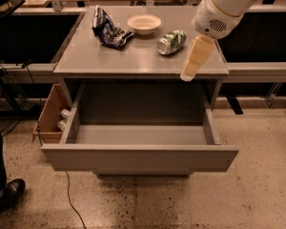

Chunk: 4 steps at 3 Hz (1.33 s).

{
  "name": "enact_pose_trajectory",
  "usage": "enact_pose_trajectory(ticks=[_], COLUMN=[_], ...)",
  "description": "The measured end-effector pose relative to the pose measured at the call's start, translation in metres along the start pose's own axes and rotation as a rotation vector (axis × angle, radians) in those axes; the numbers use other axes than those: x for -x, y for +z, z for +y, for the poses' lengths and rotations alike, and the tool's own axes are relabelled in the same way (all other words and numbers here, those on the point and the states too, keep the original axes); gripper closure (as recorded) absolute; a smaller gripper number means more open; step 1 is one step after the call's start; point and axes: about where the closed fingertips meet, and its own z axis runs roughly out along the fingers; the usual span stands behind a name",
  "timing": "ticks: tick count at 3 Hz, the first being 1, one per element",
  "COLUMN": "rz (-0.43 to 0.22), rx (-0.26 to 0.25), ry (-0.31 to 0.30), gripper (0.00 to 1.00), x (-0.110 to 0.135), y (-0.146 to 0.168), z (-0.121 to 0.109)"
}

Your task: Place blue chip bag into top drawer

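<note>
The blue chip bag (107, 28), crumpled dark blue foil with white markings, lies on the grey table (109, 61) at its back left. The top drawer (138, 157) under the tabletop is pulled wide open, and its grey inside shows nothing in it. My gripper (187, 75) hangs from the white arm at the upper right, over the table's front right part. It is to the right of the green can and far right of the bag. It holds nothing that I can see.
A white bowl (144, 24) and a crushed green can (171, 42) lie on the table right of the bag. A brown wooden box (50, 113) with cans stands on the floor left of the drawer. A person's shoe (7, 194) and a cable are at the lower left.
</note>
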Motion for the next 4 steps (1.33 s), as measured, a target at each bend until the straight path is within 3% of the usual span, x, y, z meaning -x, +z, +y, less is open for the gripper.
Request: enact_pose_trajectory(ticks=[1,2,4], rz=[-0.063,-0.139,-0.287], rx=[-0.045,-0.093,-0.153], ry=[0.038,0.09,0.235], gripper=[0.0,0.0,0.0], x=[0.027,0.07,0.142], y=[0.018,0.045,0.098], z=[-0.028,-0.07,-0.133])
